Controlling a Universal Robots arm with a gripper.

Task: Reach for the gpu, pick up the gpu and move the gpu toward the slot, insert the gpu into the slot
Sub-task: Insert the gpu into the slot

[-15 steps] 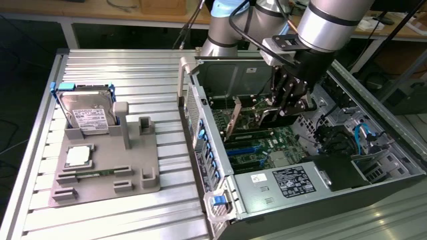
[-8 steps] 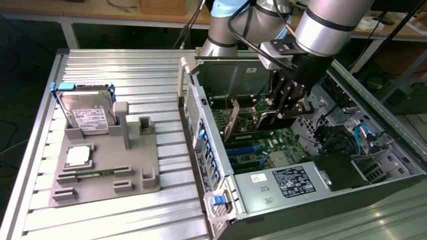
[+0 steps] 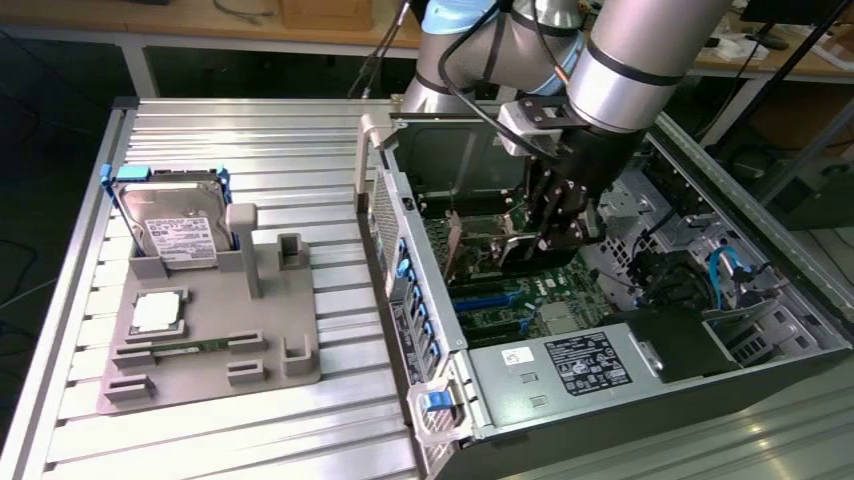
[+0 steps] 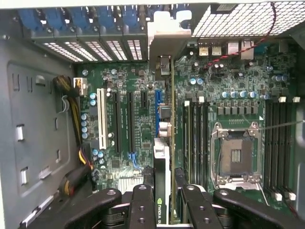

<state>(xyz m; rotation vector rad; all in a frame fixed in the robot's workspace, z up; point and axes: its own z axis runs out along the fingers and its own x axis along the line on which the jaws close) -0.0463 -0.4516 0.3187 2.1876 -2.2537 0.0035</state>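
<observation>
Green motherboard is laid out plainly in the wrist view, w/ the gpu seen edge-on as a thin blade, pinched between the black fingers of the gripper. Its silvery bracket is set against the case's rear wall, next to the blue clips. A logo strip is shown on the card's edge betw. the fingers. The slot, taken to be the blue strip, is found just beside the card & partly covered by it; whether the card's contacts are seated in it or just over it can't be told. The square processor socket is seen near the card, w/ black memory channels between. In the exterior view the arm is seen bent down into the open pc case, w/ the gripper deep inside; jaws & card are largely masked there by wrist & cabling. That view adds the grey fixture plate on the ribbed aluminium table, at the exterior view's left, holding a hard drive upright, a processor chip & a memory stick. The labelled power supply is also shown, inside the case.
</observation>
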